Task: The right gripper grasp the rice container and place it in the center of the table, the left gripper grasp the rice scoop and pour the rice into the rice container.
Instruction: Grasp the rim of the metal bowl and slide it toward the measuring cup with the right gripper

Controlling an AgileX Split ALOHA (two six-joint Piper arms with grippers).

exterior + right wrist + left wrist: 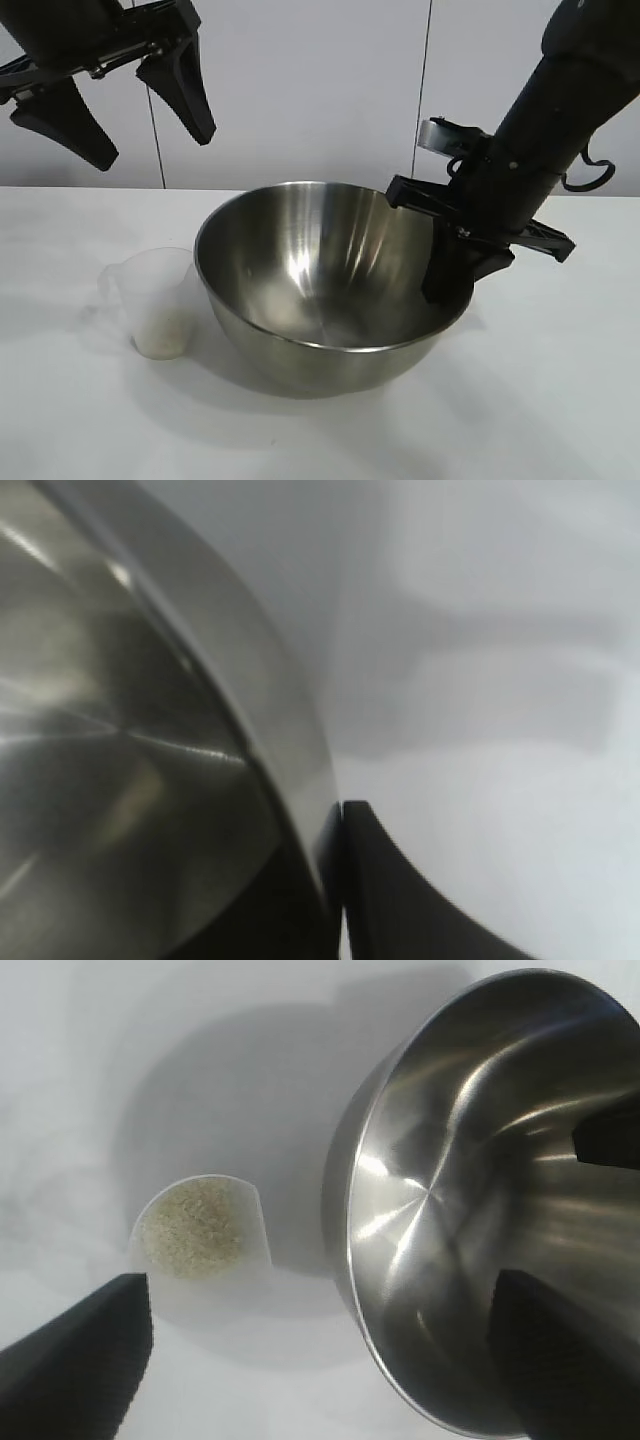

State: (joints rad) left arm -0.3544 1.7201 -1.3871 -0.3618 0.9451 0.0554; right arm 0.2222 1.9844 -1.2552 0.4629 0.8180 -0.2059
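Note:
The rice container (330,290) is a wide shiny steel bowl standing on the white table (560,400), near its middle. My right gripper (440,285) is shut on the bowl's right rim, one finger inside and one outside (342,815). The rice scoop (155,300), a small translucent plastic cup, stands just left of the bowl, with a little rice (192,1228) in its bottom. My left gripper (152,148) hangs open high at the upper left, above the scoop and apart from it. In its wrist view the scoop (200,1240) and the bowl (470,1210) lie below its spread fingers (320,1290).
A pale panelled wall (320,80) runs behind the table's far edge. Bare tabletop lies in front of the bowl and to its right. The scoop and the bowl stand almost touching.

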